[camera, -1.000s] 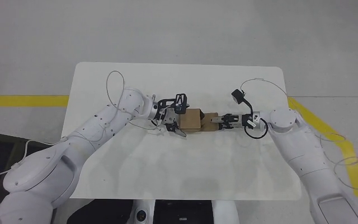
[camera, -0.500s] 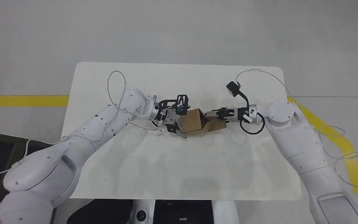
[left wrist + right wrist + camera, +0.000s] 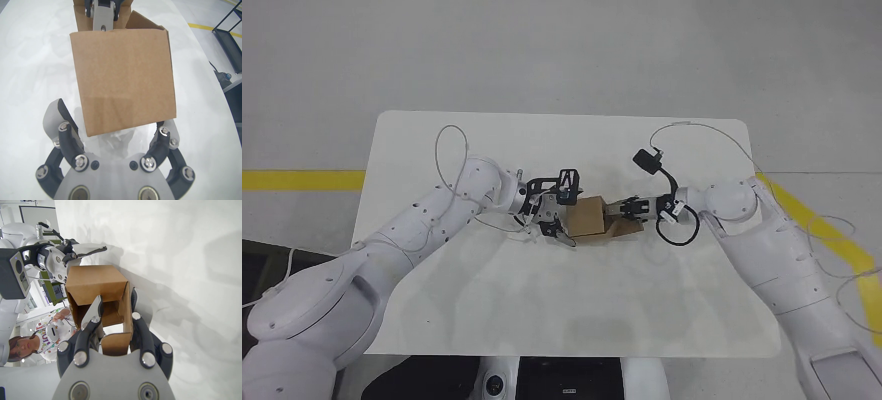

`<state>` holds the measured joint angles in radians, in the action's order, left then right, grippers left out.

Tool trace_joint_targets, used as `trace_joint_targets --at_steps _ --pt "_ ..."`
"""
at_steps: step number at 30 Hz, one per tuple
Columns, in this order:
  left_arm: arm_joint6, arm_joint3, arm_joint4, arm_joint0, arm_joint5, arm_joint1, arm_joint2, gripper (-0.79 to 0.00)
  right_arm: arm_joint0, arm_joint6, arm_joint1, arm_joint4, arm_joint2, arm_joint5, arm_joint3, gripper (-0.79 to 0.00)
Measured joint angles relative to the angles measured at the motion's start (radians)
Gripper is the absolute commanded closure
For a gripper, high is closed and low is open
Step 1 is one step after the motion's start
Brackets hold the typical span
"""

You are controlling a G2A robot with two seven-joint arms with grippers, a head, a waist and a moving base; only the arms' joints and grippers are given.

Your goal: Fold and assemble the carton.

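Mid white table point(image 3: 442, 300), lying left to right: brown cardboard carton point(image 3: 589, 215). At its closed left end, left gripper point(image 3: 108, 112) spread, holding nothing. At its open right end, right gripper point(image 3: 116, 297) parted, straddling a side wall point(image 3: 127, 306), nearer the unfolded flaps.

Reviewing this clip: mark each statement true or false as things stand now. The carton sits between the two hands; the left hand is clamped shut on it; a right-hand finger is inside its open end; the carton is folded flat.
1. The carton sits on the table between the left hand and the right hand. True.
2. The left hand is clamped shut on the carton. False: its fingers are spread apart on either side of the carton's end.
3. One of the right hand's fingers reaches inside the carton's open end. True.
4. The carton is folded flat. False: it is opened up, with a hollow inside.
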<state>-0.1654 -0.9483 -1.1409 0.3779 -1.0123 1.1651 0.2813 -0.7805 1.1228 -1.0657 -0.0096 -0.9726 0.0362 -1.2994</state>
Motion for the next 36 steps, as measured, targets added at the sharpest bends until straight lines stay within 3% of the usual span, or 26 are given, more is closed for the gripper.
trace_joint_targets --at_steps 6,17,36 --pt "0.002 0.005 0.006 -0.003 0.000 -0.001 -0.009 -0.785 -0.019 -0.005 0.007 0.026 -0.031 -0.021 -0.013 -0.280" --pt "0.004 0.013 0.019 -0.005 0.000 -0.005 -0.026 -0.785 -0.083 0.091 0.034 0.171 -0.142 0.053 0.034 -0.351" --pt "0.013 0.022 0.045 -0.015 0.000 -0.006 -0.047 -0.785 -0.097 0.122 0.044 0.067 -0.109 0.174 -0.019 -0.354"
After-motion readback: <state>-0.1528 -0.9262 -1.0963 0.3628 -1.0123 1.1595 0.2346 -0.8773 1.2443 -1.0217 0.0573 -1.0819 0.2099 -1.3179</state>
